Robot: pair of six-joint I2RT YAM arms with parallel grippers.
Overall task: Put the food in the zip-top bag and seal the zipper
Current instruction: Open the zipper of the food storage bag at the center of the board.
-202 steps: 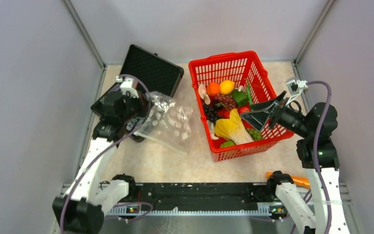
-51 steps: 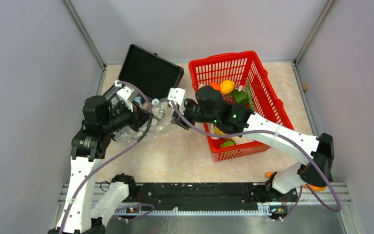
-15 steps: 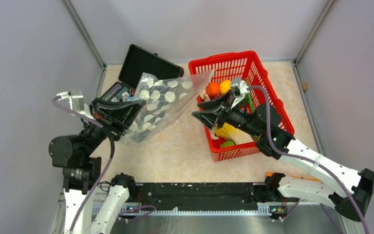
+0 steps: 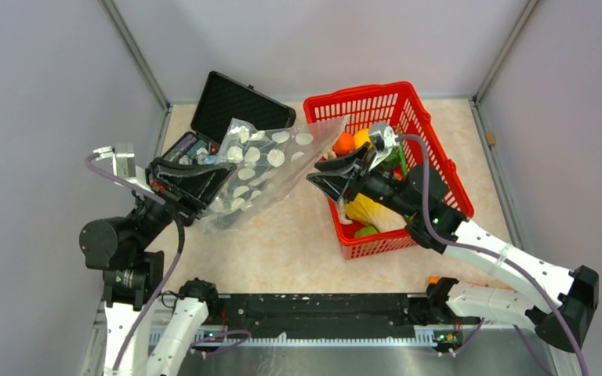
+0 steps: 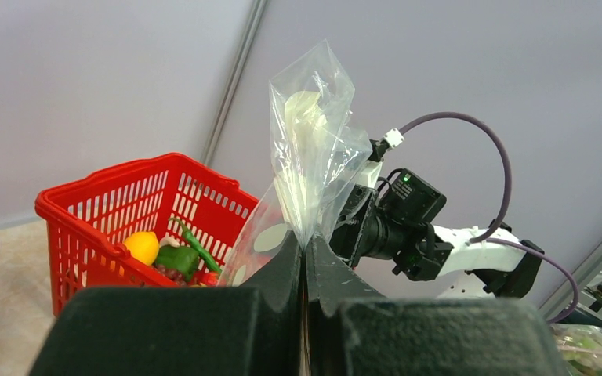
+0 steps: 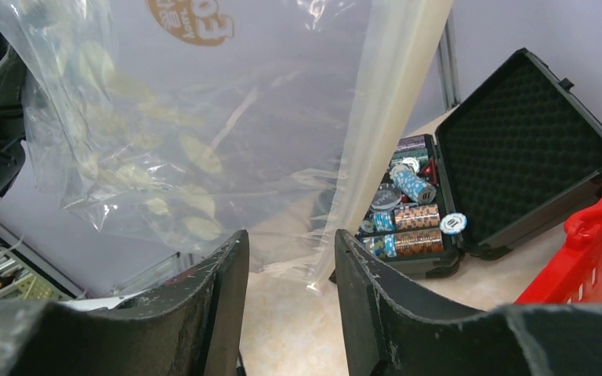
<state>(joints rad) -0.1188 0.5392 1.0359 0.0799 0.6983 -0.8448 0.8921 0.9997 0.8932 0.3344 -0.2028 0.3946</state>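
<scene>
Left gripper [image 5: 304, 244] pinched shut on the zip-top bag [image 5: 313, 149], bag held up above the table, right gripper [image 6: 291, 239] half-parted, bag's edge hanging at its gap, food [image 4: 343, 143] in the red basket [image 4: 358, 94] behind, black case [image 6: 517, 133] with chips [image 6: 407, 215] clear only from right wrist

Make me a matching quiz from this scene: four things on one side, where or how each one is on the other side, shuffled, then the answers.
Things:
1. zip-top bag
2. food
3. black case
4. right gripper

States:
A. lid open, on the table
B. jaws apart, at the bag's edge
C. held in the air, pinched by the left gripper
D. lying in the red basket

Pairs: 1-C, 2-D, 3-A, 4-B
</scene>
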